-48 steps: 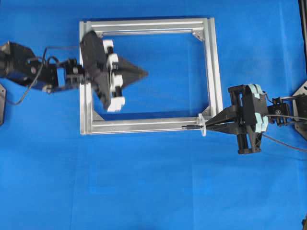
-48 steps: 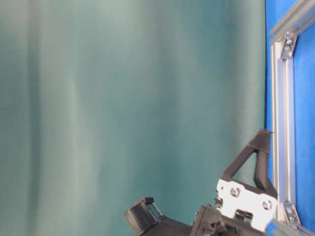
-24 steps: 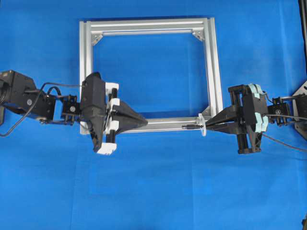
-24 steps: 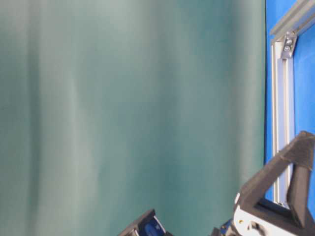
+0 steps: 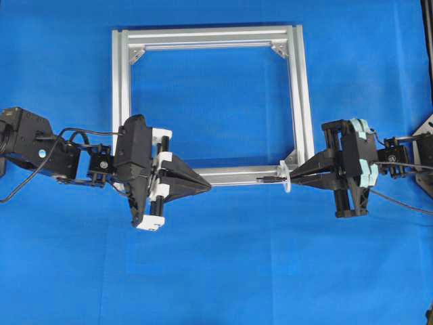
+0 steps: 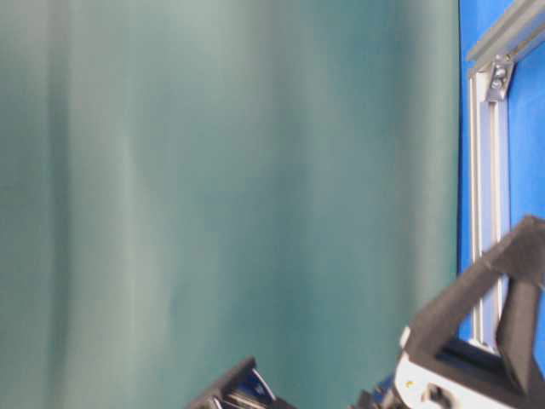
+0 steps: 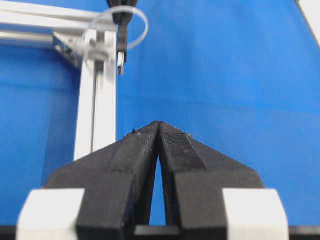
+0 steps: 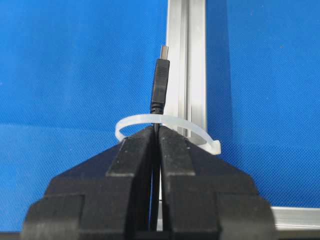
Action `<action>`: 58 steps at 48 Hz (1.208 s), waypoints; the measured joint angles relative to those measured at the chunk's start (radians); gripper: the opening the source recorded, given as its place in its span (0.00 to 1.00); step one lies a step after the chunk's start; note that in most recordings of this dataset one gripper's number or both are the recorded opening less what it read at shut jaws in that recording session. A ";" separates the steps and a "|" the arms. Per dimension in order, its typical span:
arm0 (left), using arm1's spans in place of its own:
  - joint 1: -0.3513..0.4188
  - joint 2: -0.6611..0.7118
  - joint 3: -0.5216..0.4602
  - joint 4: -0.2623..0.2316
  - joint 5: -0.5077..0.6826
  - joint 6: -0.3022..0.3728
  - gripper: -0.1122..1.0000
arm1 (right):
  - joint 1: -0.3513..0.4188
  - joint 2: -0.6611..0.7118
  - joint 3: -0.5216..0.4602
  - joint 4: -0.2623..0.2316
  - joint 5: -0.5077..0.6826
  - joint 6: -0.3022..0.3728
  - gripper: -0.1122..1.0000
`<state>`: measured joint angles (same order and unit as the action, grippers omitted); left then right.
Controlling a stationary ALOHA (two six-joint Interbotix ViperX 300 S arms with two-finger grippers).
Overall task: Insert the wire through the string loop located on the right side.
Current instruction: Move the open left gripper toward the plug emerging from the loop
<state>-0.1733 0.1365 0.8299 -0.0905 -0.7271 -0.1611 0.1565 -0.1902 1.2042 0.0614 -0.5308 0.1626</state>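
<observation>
- Silver aluminium frame (image 5: 298,95) lies flat on your blue counter (image 5: 223,271), a square of four bars; take it as the landmark
- Your string loop (image 8: 165,121) sits at the frame's lower right corner, a pale ring standing up off the lower bar (image 5: 237,176); in the overhead view it shows as a small white arc (image 5: 287,177)
- Your right gripper (image 8: 156,131) points at that corner from outside the frame, its jaws pressed together and pinching the wire (image 8: 161,82)
- The wire passes through the loop: in the right wrist view the dark plug tip stands beyond the ring, over the lower bar, with the jaw tips just at the ring
- From overhead the plug tip (image 5: 267,180) lies along the lower bar, just inside the loop toward the frame's middle
- Your left gripper (image 5: 207,189) reaches across the frame's lower left corner, tip just below the lower bar, well apart from the plug
- Its jaws are pressed together with nothing between them, as the left wrist view (image 7: 159,125) shows; the loop (image 7: 116,27) and plug appear far ahead at the top edge
- The table-level view gives mostly a teal backdrop (image 6: 230,187), with a strip of frame at its right
</observation>
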 measured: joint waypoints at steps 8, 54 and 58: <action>0.003 0.037 -0.094 0.002 0.031 0.009 0.10 | -0.002 0.000 0.000 0.000 0.000 0.000 0.07; 0.057 0.181 -0.430 0.002 0.305 0.092 0.34 | -0.002 0.000 0.000 -0.002 0.000 0.000 0.07; 0.057 0.181 -0.428 0.002 0.307 0.112 0.57 | 0.000 0.000 0.000 -0.002 0.000 0.000 0.07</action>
<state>-0.1166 0.3175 0.4019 -0.0890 -0.4203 -0.0491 0.1565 -0.1902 1.2042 0.0598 -0.5308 0.1626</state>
